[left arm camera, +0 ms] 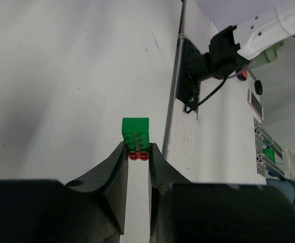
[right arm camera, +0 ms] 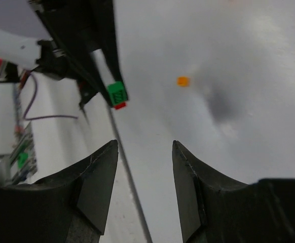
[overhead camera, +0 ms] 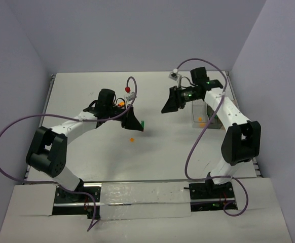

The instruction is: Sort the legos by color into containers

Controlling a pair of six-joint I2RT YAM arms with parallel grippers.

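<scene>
My left gripper [left arm camera: 137,147] is shut on a green lego [left arm camera: 135,132] with a red lego [left arm camera: 138,156] stuck beneath it, the pair held off the table. From above, this gripper [overhead camera: 139,124] sits mid-table with the green lego [overhead camera: 143,123] at its tip. A loose orange lego [overhead camera: 132,138] lies just in front of it. My right gripper [right arm camera: 145,144] is open and empty, hovering [overhead camera: 166,107] to the right of the left one. It looks at the held green lego [right arm camera: 117,93] and the orange lego [right arm camera: 183,81]. The clear containers [overhead camera: 198,109] stand under the right arm, with an orange lego [overhead camera: 200,119] inside.
A red knob [overhead camera: 127,88] caps the left wrist, with small orange pieces [overhead camera: 120,104] beside it. White walls close in the table at the back and sides. The right arm's base [left arm camera: 198,66] shows past the table edge in the left wrist view.
</scene>
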